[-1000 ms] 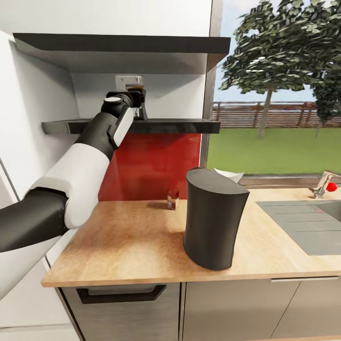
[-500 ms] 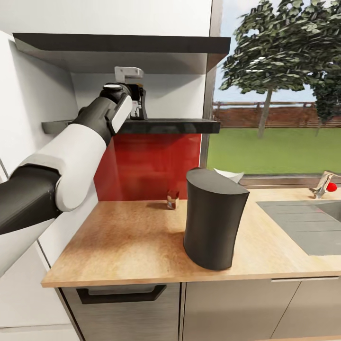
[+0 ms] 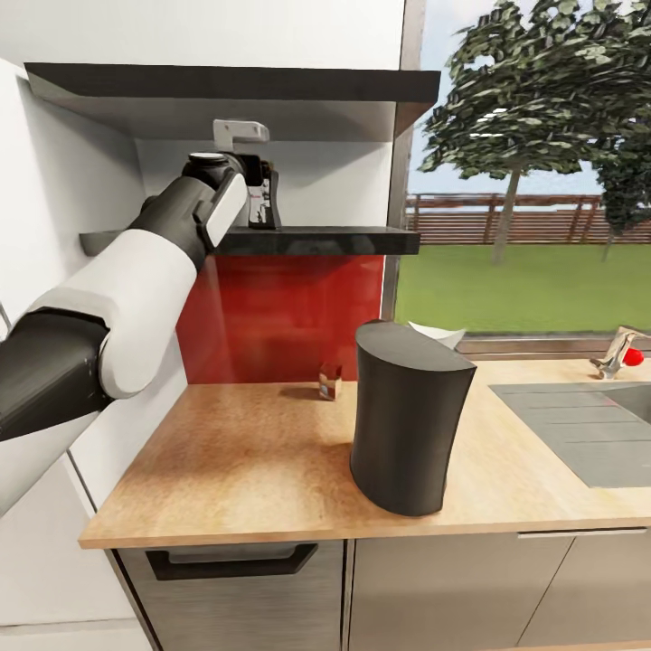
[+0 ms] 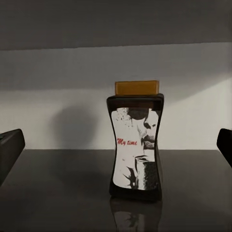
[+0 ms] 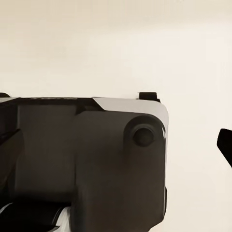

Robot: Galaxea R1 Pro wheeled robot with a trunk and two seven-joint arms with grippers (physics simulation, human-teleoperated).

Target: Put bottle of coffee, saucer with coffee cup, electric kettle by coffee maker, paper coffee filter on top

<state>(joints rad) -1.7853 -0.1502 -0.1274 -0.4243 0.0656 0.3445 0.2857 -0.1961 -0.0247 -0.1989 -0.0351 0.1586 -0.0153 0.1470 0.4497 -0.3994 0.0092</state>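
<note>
left end effector (image 4: pixel 116 145): released, fingers wide apart | waisted dark glass coffee bottle, amber lid (image 4: pixel 136 140): upright on glossy dark shelf (image 3: pixel 316 240) | right end effector: cannot tell | curved matte-black coffee maker (image 3: pixel 407 416): wood-grain counter (image 3: pixel 244 461)

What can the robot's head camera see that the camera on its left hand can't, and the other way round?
Head view alone: the wooden counter, the dark coffee maker, a small box, the sink, the window with trees, and the left arm reaching up. Left wrist view alone: the coffee bottle's label reading "My time", its amber lid, and the left gripper's fingertips spread wide on either side of it. Both share the bottle standing upright on the dark shelf.
</note>
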